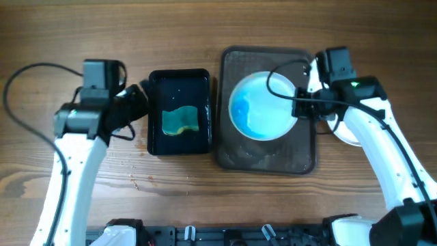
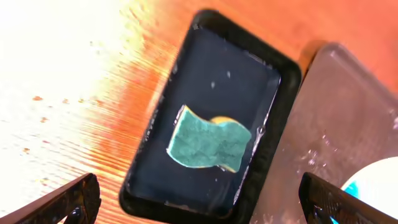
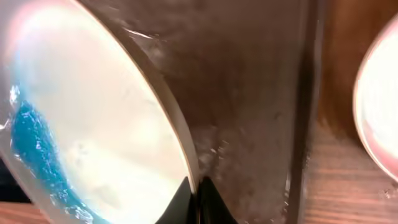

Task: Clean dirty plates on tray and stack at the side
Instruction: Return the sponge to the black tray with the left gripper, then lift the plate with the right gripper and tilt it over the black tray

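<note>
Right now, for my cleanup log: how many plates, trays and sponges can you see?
Plates: 2, blue-smeared plate, plate beside the tray
Trays: 2, brown tray, black tray
Sponges: 1, green sponge
Total: 5

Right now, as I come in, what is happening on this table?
The right fingers are shut on the rim of a plate smeared with blue, which is held up over the brown tray. The left fingers are open above the black tray with the green sponge and hold nothing. Another white plate lies on the table, to the right of the brown tray.
</note>
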